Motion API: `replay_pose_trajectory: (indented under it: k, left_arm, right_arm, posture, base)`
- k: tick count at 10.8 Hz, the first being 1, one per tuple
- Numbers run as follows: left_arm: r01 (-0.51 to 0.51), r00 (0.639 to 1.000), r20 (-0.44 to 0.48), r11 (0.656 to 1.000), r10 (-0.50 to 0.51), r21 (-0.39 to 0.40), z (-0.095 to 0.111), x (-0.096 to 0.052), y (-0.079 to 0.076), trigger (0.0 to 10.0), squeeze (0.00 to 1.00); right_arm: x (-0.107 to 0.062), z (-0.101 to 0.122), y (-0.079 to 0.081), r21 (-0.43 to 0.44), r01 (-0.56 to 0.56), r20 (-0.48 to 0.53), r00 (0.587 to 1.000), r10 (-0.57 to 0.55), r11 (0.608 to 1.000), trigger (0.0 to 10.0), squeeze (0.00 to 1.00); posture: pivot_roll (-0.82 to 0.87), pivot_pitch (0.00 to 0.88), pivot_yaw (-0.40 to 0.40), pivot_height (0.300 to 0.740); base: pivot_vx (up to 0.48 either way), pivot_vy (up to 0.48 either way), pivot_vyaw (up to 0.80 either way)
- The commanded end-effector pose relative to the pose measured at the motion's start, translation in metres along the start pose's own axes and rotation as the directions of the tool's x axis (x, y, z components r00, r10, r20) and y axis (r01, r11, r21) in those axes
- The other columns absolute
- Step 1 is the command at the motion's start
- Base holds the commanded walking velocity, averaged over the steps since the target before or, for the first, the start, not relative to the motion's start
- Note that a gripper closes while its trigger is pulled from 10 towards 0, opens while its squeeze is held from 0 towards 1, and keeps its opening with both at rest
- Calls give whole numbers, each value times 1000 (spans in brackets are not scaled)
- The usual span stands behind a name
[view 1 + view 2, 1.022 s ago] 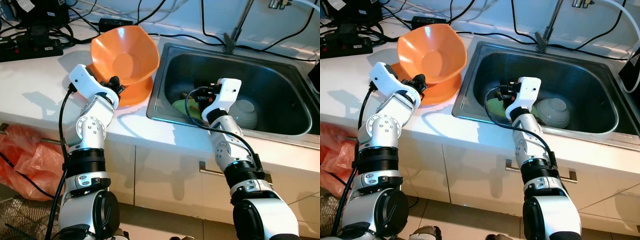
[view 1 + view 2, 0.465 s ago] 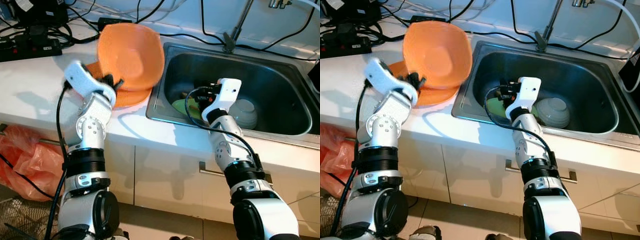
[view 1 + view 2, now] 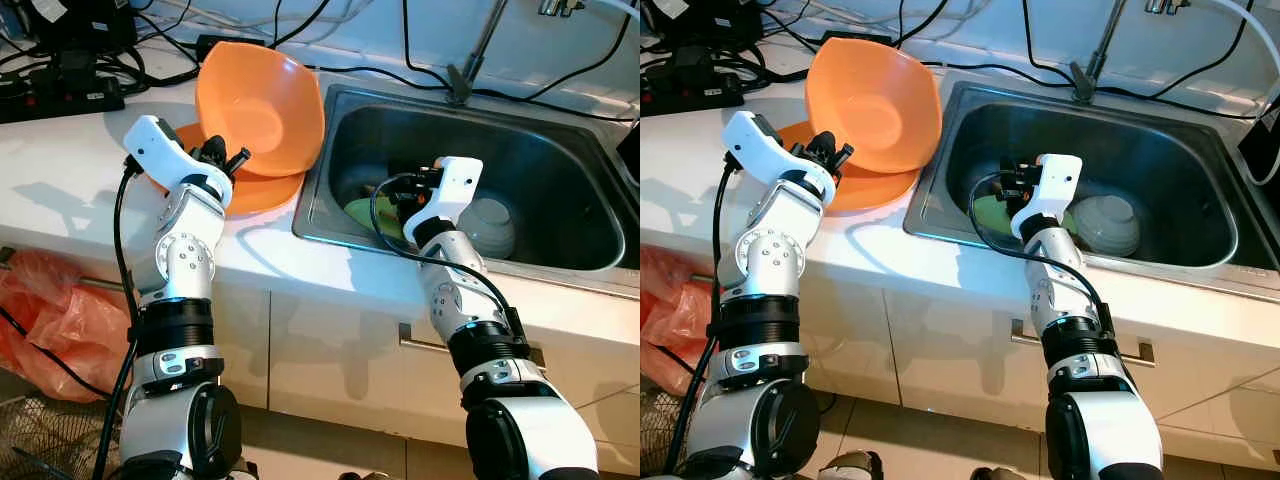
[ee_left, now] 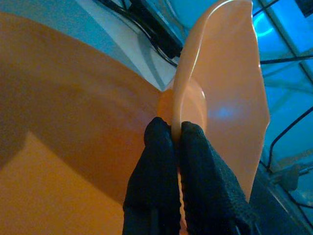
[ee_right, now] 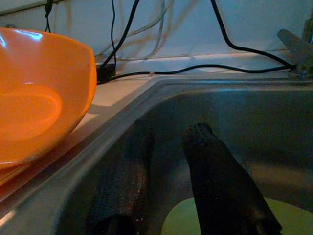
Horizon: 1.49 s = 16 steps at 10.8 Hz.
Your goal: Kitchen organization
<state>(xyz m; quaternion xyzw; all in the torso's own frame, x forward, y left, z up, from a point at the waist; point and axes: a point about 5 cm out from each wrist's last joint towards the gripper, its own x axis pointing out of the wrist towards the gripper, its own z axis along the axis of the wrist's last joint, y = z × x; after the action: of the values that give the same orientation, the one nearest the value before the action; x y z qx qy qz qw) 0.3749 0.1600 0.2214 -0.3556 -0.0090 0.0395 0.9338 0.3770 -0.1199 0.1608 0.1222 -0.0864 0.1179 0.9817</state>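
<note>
My left gripper (image 3: 226,160) is shut on the rim of an orange bowl (image 3: 262,105). The bowl is held tilted on edge over an orange plate (image 3: 265,190) on the white counter, just left of the sink (image 3: 560,150). In the left wrist view both fingers (image 4: 156,147) pinch the bowl's thin rim (image 4: 195,73). My right gripper (image 3: 405,195) stands open down inside the sink, above a green plate (image 3: 360,213) and beside an upturned white bowl (image 3: 487,226). Nothing is between the right fingers (image 5: 210,166).
A faucet (image 3: 470,60) rises behind the sink. Black cables and a power strip (image 3: 60,95) lie at the back left of the counter. An orange plastic bag (image 3: 50,310) hangs below the counter edge on the left.
The left gripper has raised the orange bowl off the plate and tipped it up on edge, swinging it toward the sink. The right arm has not moved.
</note>
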Motion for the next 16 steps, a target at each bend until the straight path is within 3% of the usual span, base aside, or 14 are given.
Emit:
replay_pose_trajectory:
  k: [1, 5, 6, 7, 9, 10, 13, 15, 16]
  left_arm:
    - [113, 991, 76, 994, -113, 6, 11, -5, -18, 0, 0]
    - [234, 963, 140, 972, -232, 3, 14, -12, -35, 0, 0]
    - [271, 951, 150, 962, -269, 2, 16, -14, -39, 941, 0]
    - [281, 949, 144, 960, -280, 18, 14, -14, -41, 10000, 0]
    - [313, 939, 133, 948, -317, 54, 9, -17, -44, 10000, 0]
    - [336, 930, 120, 937, -346, 95, 6, -18, -48, 10000, 0]
    - [392, 910, 82, 908, -407, 149, -9, -23, -57, 10000, 0]
    - [422, 899, 45, 890, -435, 171, -17, -26, -61, 10000, 0]
    - [432, 895, 35, 885, -444, 175, -19, -27, -62, 10000, 0]
  right_arm:
    - [-2, -3, -5, 11, 20, -19, 1000, -20, 1000, 10000, 0]
    - [-3, -3, -7, 21, 27, -18, 999, -27, 999, 10000, 0]
    - [-3, -3, -8, 29, 33, -17, 999, -33, 999, 10000, 0]
    - [-2, -3, -8, 34, 36, -18, 999, -35, 999, 10000, 0]
    - [-2, -2, -9, 87, 47, -17, 999, -45, 995, 10000, 0]
    - [0, 2, -11, 176, 49, -10, 999, -48, 983, 10000, 0]
    - [6, 16, -2, 413, -54, 50, 998, 36, 909, 10000, 0]
    - [6, 24, -5, 514, -84, 91, 995, 44, 854, 10000, 0]
    - [6, 27, -6, 523, -95, 99, 994, 51, 847, 10000, 43]
  posture:
    - [123, 74, -81, 740]
    - [121, 78, -80, 740]
    - [122, 79, -79, 740]
    - [119, 79, -77, 740]
    - [120, 80, -79, 740]
    - [120, 81, -79, 740]
    - [114, 82, -77, 740]
    - [115, 82, -77, 740]
    - [112, 82, -76, 740]
  base:
    - [0, 0, 0]
    - [0, 0, 0]
    - [0, 0, 0]
    - [0, 0, 0]
    - [0, 0, 0]
    - [0, 0, 0]
    - [0, 0, 0]
    - [0, 0, 0]
    - [0, 0, 0]
